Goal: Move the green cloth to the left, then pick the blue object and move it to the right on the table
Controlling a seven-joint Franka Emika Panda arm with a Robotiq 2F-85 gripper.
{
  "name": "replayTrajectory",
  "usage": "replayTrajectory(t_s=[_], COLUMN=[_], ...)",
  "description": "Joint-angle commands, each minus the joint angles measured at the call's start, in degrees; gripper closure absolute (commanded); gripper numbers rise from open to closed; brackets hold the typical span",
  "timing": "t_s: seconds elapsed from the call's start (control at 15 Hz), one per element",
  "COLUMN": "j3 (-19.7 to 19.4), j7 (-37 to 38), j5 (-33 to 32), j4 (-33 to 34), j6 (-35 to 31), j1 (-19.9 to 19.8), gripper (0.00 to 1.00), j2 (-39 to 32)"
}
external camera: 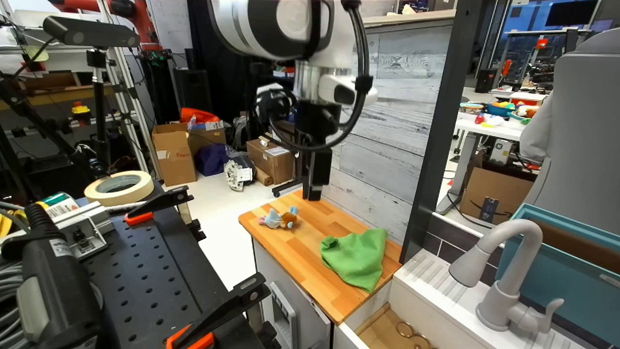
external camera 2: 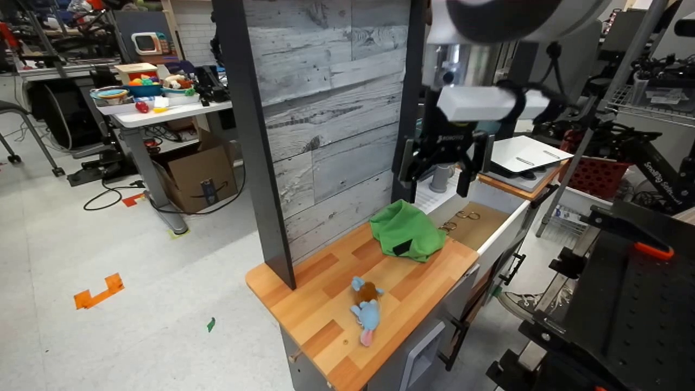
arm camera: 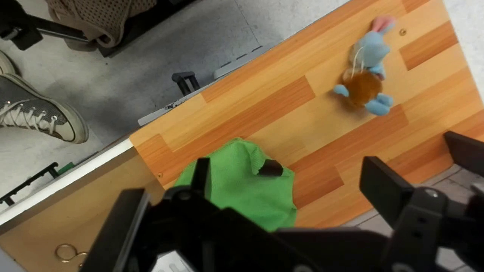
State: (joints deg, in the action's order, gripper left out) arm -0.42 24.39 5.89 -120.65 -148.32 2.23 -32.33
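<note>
In an exterior view, the crumpled bright-green fabric cloth (external camera: 356,261) lies on the butcher-block wooden bench (external camera: 300,247), at the end near the grey gooseneck faucet (external camera: 514,271). The small pale-blue and brown plush toy (external camera: 278,219), presumably your blue object, lies well apart from it. You get the black two-finger gripper (external camera: 312,194) edge-on here, so its gap cannot be read.

In an exterior view, you see its fingers (external camera 2: 463,183) spread wide with nothing between them, apparently clear of the cloth. The cloth should be light and limp; pinch a raised fold, since flat fabric would probably slip out.

In the wrist view, the cloth shows partly behind the gripper, its dark patch (arm camera: 270,168) exposed, beside the pulled-out drawer (arm camera: 94,204). The toy lies toward the upper right: likely soft and light, so squeeze gently across its rounded brown part.
</note>
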Motion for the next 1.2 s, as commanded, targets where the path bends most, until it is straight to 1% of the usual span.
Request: replayTrajectory(t_s=[0.0,0.07,0.13,0.27,0.33,0.67,0.73,0.93,1.13], j3=[-2.33,-3.26,-2.27,-3.04,-3.14,-3.18,-4.78,-7.71,-8.99], j7=[3.17,4.01,1.44,2.23,2.37,2.46,4.84,8.09,9.54], j5=[1.49,1.03,1.5,1.47,1.47,1.44,0.96,0.8,1.4], j4=[13.44,16.19,9.35,13.64,14.7,15.81,15.5,17.74,20.74], j6=[1.39,3.11,0.4,0.67,0.75,1.33,-2.14,-6.4,-7.43], j1=[2.19,2.76,1.92,2.49,2.59,2.6,4.07,5.87,6.1], gripper=[0.0,0.0,0.0,0.0,0.0,0.0,0.0,0.0,0.0], j2=[-13.38,-15.89,-10.63,-15.23,-16.22,-16.49,-17.14,-20.4,-24.33])
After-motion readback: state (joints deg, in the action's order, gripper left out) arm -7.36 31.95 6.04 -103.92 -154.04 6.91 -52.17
